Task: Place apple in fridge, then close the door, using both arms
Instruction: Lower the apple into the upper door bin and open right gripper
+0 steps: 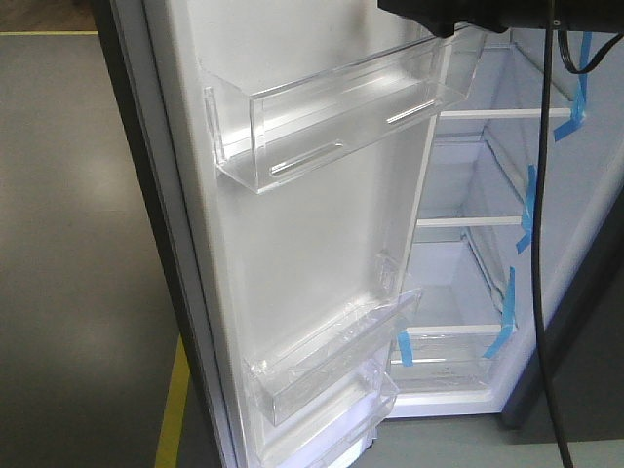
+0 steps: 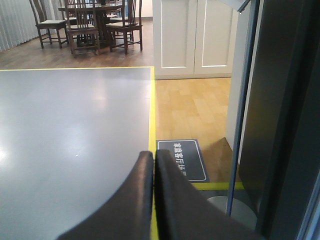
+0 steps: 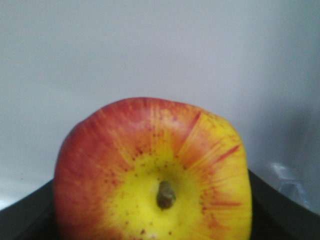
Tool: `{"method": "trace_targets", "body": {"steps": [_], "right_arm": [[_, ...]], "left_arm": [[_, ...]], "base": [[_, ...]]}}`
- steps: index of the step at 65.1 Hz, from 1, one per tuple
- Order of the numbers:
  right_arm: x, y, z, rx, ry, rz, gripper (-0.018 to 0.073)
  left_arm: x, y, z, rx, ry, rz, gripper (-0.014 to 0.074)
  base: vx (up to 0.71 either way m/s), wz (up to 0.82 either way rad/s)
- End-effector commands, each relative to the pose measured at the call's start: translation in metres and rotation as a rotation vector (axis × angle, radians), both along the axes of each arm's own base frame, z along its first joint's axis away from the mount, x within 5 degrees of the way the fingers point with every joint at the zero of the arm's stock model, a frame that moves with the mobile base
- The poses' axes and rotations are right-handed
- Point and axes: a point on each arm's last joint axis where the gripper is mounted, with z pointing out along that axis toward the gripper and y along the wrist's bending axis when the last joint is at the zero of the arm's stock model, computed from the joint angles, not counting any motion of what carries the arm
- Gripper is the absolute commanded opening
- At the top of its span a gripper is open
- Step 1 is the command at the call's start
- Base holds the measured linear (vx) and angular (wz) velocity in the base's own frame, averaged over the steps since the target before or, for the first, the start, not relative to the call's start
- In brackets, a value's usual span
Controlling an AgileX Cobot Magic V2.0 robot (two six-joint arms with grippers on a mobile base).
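Note:
The fridge door (image 1: 292, 244) stands open, its white inner liner facing me with clear plastic bins (image 1: 331, 117). Right of it is the fridge's white interior (image 1: 468, 283) with white shelves and blue tape strips (image 1: 502, 331). A black arm part (image 1: 448, 15) shows at the top edge. My right gripper (image 3: 152, 220) is shut on the red apple with a yellow patch (image 3: 155, 170), stem towards the camera, in front of a white surface. My left gripper (image 2: 154, 157) is shut and empty, low beside the door's dark outer face (image 2: 285, 125).
A black cable (image 1: 539, 244) hangs in front of the fridge opening. In the left wrist view there is grey floor (image 2: 75, 140) edged with yellow tape, a dark floor sign (image 2: 185, 157), wooden floor, white cabinet doors (image 2: 195, 35), and chairs with a table (image 2: 95, 22) far back.

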Motion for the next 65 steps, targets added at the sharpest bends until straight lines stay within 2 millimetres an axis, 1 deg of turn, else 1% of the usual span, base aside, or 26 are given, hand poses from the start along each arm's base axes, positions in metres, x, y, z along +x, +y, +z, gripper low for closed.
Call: {"method": "trace_targets", "body": {"steps": [1, 8, 14, 19, 28, 32, 36, 39, 44, 51, 52, 57, 61, 65], "right_arm": [[-0.011, -0.001, 0.026, 0.08, -0.051, -0.014, 0.0337], [-0.009, -0.002, 0.026, 0.095, -0.045, -0.036, 0.0494], [-0.008, -0.003, 0.027, 0.1, -0.048, -0.052, 0.0587], [-0.008, -0.004, 0.027, 0.103, -0.047, -0.055, 0.0615], [-0.009, -0.004, 0.028, 0.103, -0.051, -0.055, 0.0598], [-0.012, -0.005, 0.032, 0.104, -0.063, -0.056, 0.0572], [-0.018, -0.006, 0.04, 0.107, -0.088, -0.059, 0.0529], [-0.025, -0.007, 0.048, 0.113, -0.11, -0.065, 0.0487], [-0.04, -0.008, 0.061, 0.11, -0.15, -0.062, 0.039], [-0.068, -0.009, 0.08, 0.07, -0.212, -0.04, 0.0182], [-0.072, -0.009, 0.082, 0.062, -0.218, -0.032, 0.0135], [-0.092, -0.009, 0.091, 0.018, -0.244, -0.006, -0.002], [-0.109, -0.008, 0.096, -0.004, -0.231, 0.021, -0.0014], [-0.122, -0.008, 0.095, -0.029, -0.197, 0.04, -0.0006]], "left_arm": [[0.001, -0.001, -0.003, -0.002, -0.053, -0.008, -0.0006], [0.001, -0.001, -0.003, -0.002, -0.053, -0.008, -0.0006], [0.001, -0.001, -0.003, -0.002, -0.053, -0.008, -0.0006], [0.001, -0.001, -0.003, -0.002, -0.053, -0.008, -0.0006], [0.001, -0.001, -0.003, -0.002, -0.053, -0.008, -0.0006], [0.001, -0.001, -0.003, -0.002, -0.053, -0.008, -0.0006], [0.001, -0.001, -0.003, -0.002, -0.053, -0.008, -0.0006], [0.001, -0.001, -0.003, -0.002, -0.053, -0.008, -0.0006], [0.001, -0.001, -0.003, -0.002, -0.053, -0.008, -0.0006], [0.001, -0.001, -0.003, -0.002, -0.053, -0.008, -0.0006], [0.001, -0.001, -0.003, -0.002, -0.053, -0.008, -0.0006], [0.001, -0.001, -0.003, -0.002, -0.053, -0.008, -0.0006], [0.001, -0.001, -0.003, -0.002, -0.053, -0.008, -0.0006], [0.001, -0.001, -0.003, -0.002, -0.053, -0.008, -0.0006]], "base": [[0.0, 0.0], [0.0, 0.0], [0.0, 0.0], [0.0, 0.0], [0.0, 0.0], [0.0, 0.0], [0.0, 0.0], [0.0, 0.0], [0.0, 0.0], [0.0, 0.0], [0.0, 0.0], [0.0, 0.0], [0.0, 0.0], [0.0, 0.0]]}}
